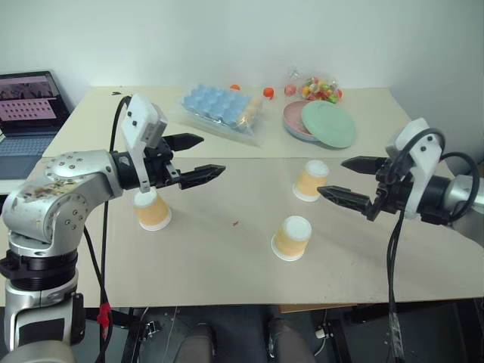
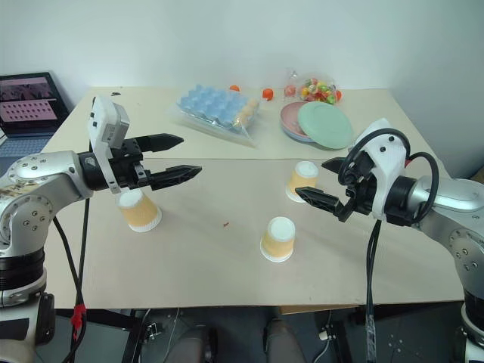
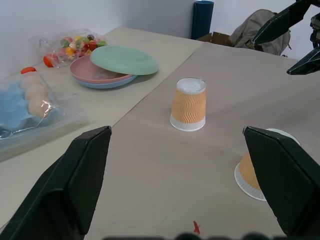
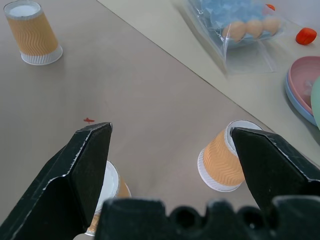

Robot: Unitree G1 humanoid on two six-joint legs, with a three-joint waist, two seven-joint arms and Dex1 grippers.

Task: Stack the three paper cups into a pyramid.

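Three paper cups stand upside down and apart on the brown table sheet: one at the left [image 1: 153, 210], one near the front middle [image 1: 292, 237], and one further back on the right [image 1: 311, 180]. No pyramid stands. My left gripper [image 1: 212, 156] hovers open above and just right of the left cup, pointing toward the middle, with nothing between its fingers [image 3: 80, 180]. From the right, my right gripper [image 1: 331, 177] points in, open and empty, its tips well above the height of the cups.
A stack of pink and green plates [image 1: 327, 123] sits at the back right. Behind it lies a bag of sweets [image 1: 313, 88]. A blue egg tray in a plastic bag [image 1: 218, 107] lies at the back middle. A laptop [image 1: 27, 113] stands off the table's left end.
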